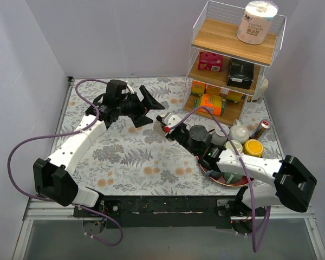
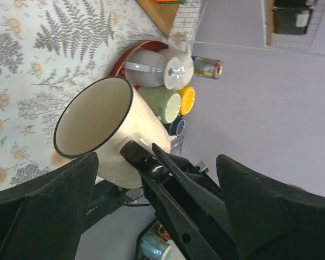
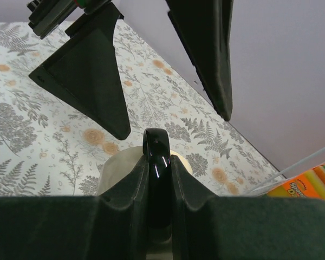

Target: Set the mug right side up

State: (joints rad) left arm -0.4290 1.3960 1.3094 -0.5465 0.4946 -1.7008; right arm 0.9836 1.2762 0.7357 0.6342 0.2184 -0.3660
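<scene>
Left of centre in the top view, the left gripper (image 1: 154,112): spread wide, holding nothing, pointed to the right. Just beside it on the right, the mug (image 2: 114,130): cream with a black rim, held above the flowered table (image 1: 124,157), clamped by its black handle (image 3: 156,157) in the right gripper (image 3: 157,184). Lies tilted in the left wrist view, long axis going from the mouth at the upper left of that frame down to the base at the lower right; so neither upside down nor upright. Turns its open mouth roughly toward the left gripper, apart from both of those fingers. Sits in the right arm's hold, so probably passes to the left gripper before setting down. Further right, on the shelf (image 1: 216,35), a paper roll (image 1: 257,21) with dark print too small to read; in the right wrist view, lower right corner, an orange box (image 3: 309,184) with cut letters, perhaps beginning "Sp".
</scene>
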